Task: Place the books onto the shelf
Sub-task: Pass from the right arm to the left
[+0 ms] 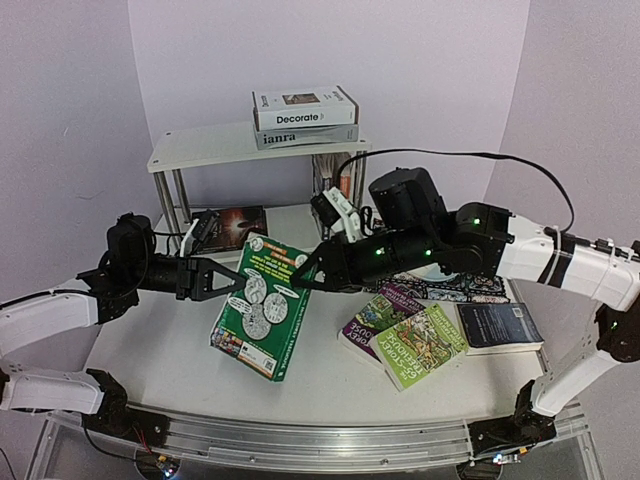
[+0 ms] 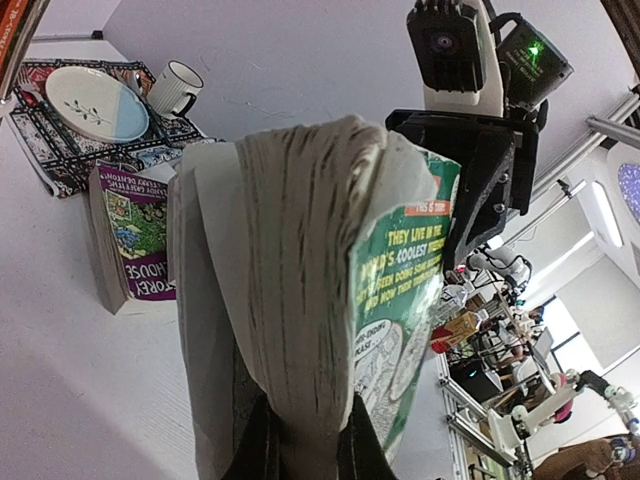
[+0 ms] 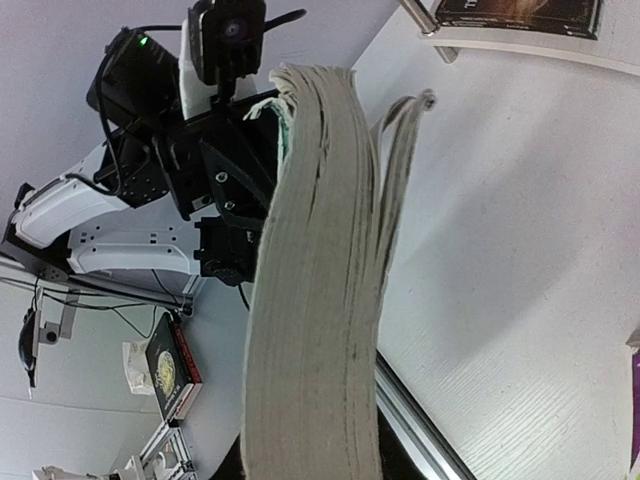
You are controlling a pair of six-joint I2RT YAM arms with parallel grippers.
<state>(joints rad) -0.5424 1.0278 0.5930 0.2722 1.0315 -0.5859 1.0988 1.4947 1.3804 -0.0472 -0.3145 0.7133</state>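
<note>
The green paperback (image 1: 262,305) is held tilted over the middle of the counter (image 1: 150,345), slightly toward its left edge. You cannot tell whether the book's lowest corner touches the surface.

The left pincer (image 1: 228,280) is pinching the book's left edge. In the left wrist view its fingers (image 2: 262,445) press onto the page block. The right pincer (image 1: 303,272) straddles the opposite upper corner, and you cannot tell whether it grips or sits slack.

Treat this as a hand-over between the arms.

The shelf (image 1: 200,148) stands at the counter's far edge, with "Decorate" (image 1: 305,107) stacked on "ianra" (image 1: 300,136) on its top board. Further books (image 1: 420,345) lie toward the near right corner.

Next move:
- Confirm that one pincer alone carries the paperback before you withdraw the other.
- Carry the book toward the far edge and level it over a free part of a board.
- Expect the loose pages to fan and the cover to sag.
</note>
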